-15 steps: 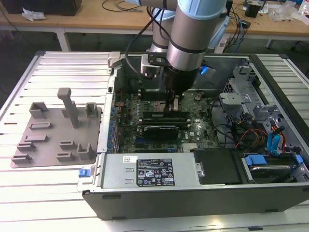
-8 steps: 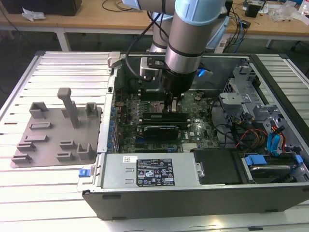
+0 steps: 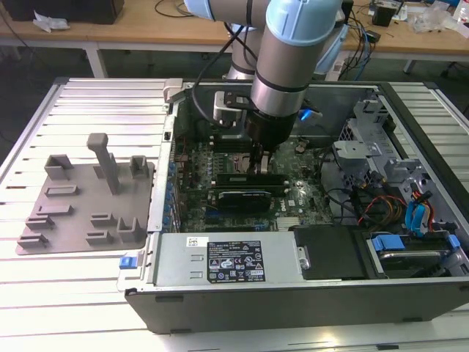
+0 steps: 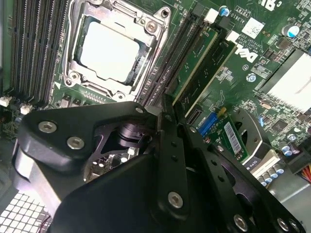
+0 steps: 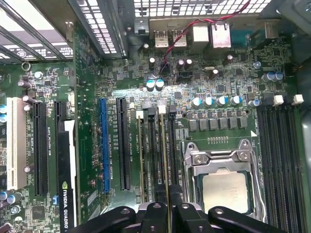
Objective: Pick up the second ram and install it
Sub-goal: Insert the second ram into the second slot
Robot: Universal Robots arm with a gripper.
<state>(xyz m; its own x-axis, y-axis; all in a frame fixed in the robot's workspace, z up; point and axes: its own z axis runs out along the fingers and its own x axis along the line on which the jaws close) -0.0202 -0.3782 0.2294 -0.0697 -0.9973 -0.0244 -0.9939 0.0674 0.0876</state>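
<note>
In the first wrist view, a long blue plastic slot lies beside the black metal fingers, which are pinched nearly shut on the thin green-black second ram, standing upright in its slot; beyond sits the silver CPU socket.

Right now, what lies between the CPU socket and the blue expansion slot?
In the first wrist view: a bank of memory slots, with the second ram standing in it, then one long black slot beside the blue slot.
</note>
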